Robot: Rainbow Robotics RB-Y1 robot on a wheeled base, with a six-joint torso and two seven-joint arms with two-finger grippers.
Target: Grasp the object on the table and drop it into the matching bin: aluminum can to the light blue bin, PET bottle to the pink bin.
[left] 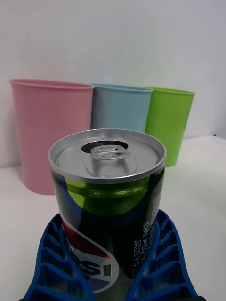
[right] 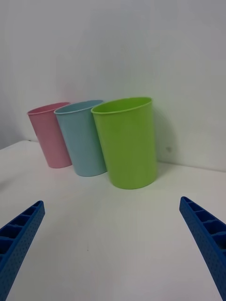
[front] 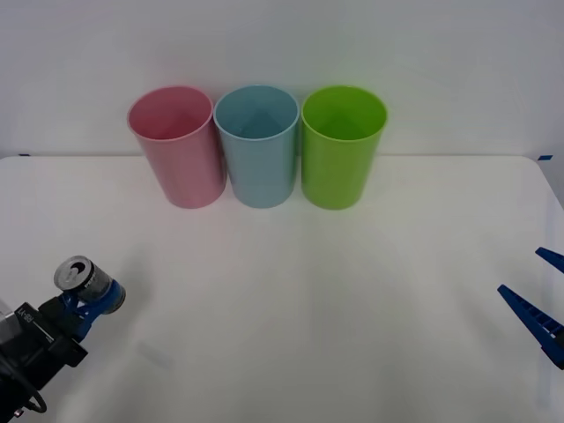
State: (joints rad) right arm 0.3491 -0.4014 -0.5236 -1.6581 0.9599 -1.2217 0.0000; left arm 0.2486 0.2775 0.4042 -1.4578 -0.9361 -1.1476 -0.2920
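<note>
The left gripper (front: 91, 298) is clamping the can (left: 109, 197) low on its body, over the bench's (front: 308, 300) near-left corner. Thin and slick, it looks light and easily dented. The blue bin (front: 257, 145) is standing between pink (front: 174, 145) and green (front: 342, 145), rims touching. The right gripper (right: 113, 244) is idling near the right edge, jaws spread.

Aluminum can (left: 110, 207) base hidden between blue fingers (left: 56, 268); right gripper (front: 551, 295) cut by frame edge.
</note>
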